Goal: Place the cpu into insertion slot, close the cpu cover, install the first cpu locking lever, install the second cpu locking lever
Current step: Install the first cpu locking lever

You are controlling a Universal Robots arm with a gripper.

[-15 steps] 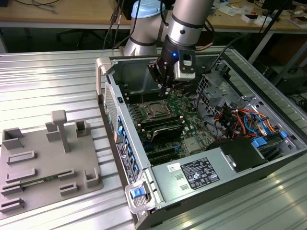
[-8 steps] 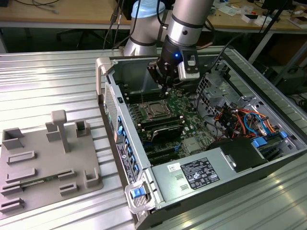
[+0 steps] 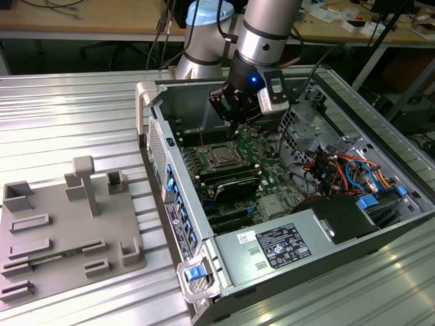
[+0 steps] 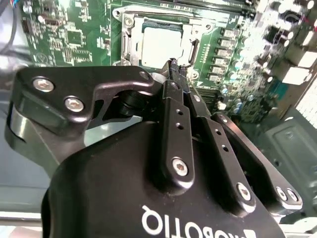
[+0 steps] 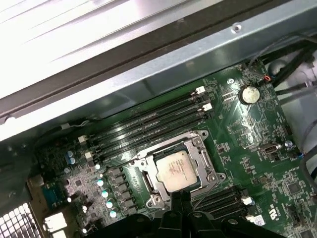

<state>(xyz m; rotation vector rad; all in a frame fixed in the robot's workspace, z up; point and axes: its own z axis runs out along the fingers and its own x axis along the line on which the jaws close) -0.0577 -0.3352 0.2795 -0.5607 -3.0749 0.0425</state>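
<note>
An opened computer case [image 3: 158,146] is laid on its side on a ribbed metal table [image 3: 75,109], and the green motherboard [image 5: 257,129] is exposed inside it. The arm's gripper [image 3: 233,121] is held low over the board, just beside the processor socket. In both wire views it is seen from behind, and in the second wrist view its fingertips [image 4: 173,67] are drawn together with nothing held between them. The insertion slot [image 5: 147,180] is seen near the long black memory slots [image 5: 148,121]. The cpu [image 5: 174,170] is already seated flat in it, silvery top upward, so the first step is judged done. The cpu cover [image 5: 202,163] appears to be lowered around the chip, its frame lying along the edges, so the second step is also judged complete or nearly so. Thin wire levers are made out along two sides of the socket [image 5: 125,160] [image 5: 210,191]. Whether either is hooked down cannot be told, so the locking steps are taken as unfinished.
</note>
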